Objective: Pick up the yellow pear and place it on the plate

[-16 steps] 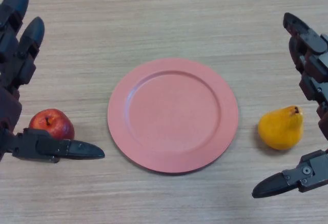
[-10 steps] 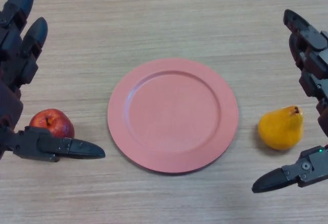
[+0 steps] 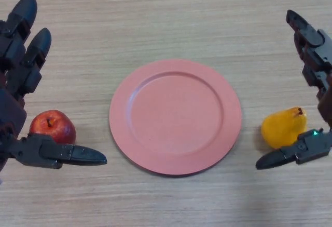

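Currently you have three items on the table [image 3: 171, 9]: one plate [image 3: 175, 116], one pear [image 3: 282, 128] and one apple [image 3: 52, 126]. The plate sits at centre, bare. The pear lies on the table to the plate's right, stem up, a narrow strip of wood between it and the rim. The apple lies on the plate's left side, a wider strip apart.

Note the right hand [image 3: 317, 76] at the right edge: it is spread wide, fingers straight above the pear, thumb below it and overlapping the pear's lower right side; whether it touches the fruit cannot be told. Nothing is gripped. The left hand [image 3: 19, 89] at the left edge is likewise spread, fingers up, thumb just under the apple.

Open table runs across the top and bottom of the view.
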Available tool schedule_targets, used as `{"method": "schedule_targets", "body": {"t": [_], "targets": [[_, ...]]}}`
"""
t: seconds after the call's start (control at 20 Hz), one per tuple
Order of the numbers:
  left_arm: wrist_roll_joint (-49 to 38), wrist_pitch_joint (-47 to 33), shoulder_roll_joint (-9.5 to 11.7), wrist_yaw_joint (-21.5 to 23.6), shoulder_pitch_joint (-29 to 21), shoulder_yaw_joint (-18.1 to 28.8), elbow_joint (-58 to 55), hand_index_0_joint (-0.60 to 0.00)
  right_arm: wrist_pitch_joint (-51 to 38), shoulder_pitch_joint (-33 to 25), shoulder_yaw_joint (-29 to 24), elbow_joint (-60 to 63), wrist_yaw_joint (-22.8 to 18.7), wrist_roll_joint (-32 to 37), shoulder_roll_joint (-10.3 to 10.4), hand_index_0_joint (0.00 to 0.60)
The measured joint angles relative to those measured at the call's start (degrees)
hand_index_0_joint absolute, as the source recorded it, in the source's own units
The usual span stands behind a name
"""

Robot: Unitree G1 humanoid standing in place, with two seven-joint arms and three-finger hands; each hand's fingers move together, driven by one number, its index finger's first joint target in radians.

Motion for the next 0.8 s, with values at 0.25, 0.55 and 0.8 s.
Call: {"method": "schedule_targets", "body": {"t": [0.25, 0.55, 0.8], "targets": [[0.2, -1.5, 0.0, -0.5, 0.2, 0.0, 1.4, 0.0, -10.9, -5.1, -1.7, 20.5, -3.7, -0.4, -2.7, 0.0], [0.5, -3.1, -0.3, -0.4, 0.5, -0.2, 1.6, 0.0, -18.3, -8.9, -1.9, 41.0, -5.1, -2.7, -5.0, 0.0], [0.6, -4.1, -0.3, -0.4, 0.4, -1.2, 1.7, 0.0, -21.6, -12.7, -1.5, 55.0, -7.6, -2.7, -5.0, 0.0]]}}
